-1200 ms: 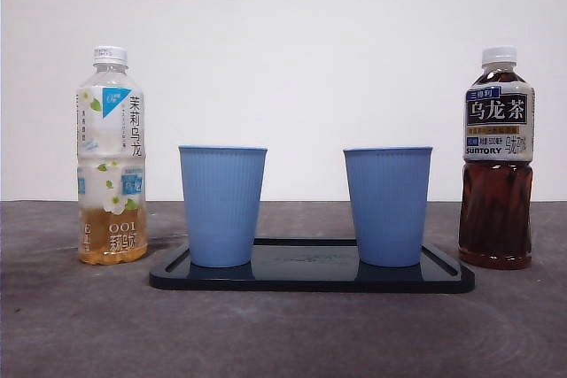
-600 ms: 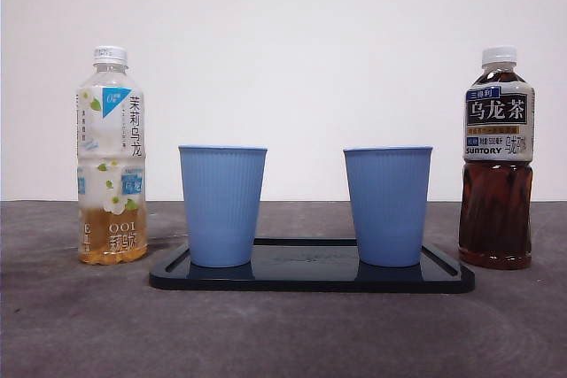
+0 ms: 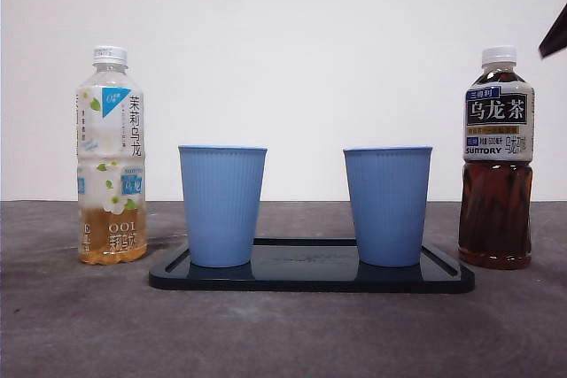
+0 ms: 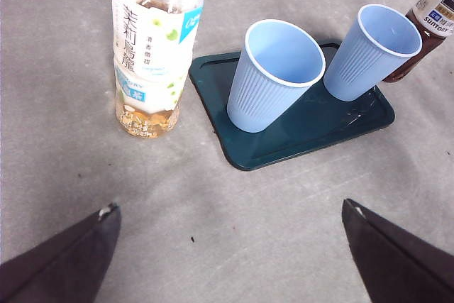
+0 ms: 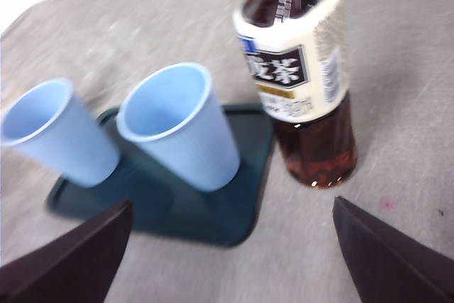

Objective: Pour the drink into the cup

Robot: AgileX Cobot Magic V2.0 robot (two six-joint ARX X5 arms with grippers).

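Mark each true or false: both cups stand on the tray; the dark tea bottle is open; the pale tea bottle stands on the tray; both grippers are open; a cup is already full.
1. Both cups stand on the tray. True: the left cup and right cup are upright on the tray.
2. The dark tea bottle is open. False: its white cap is on.
3. The pale tea bottle stands on the tray. False: it stands on the table beside it.
4. Both grippers are open. True: left gripper and right gripper hold nothing.
5. A cup is full. False: both look empty.
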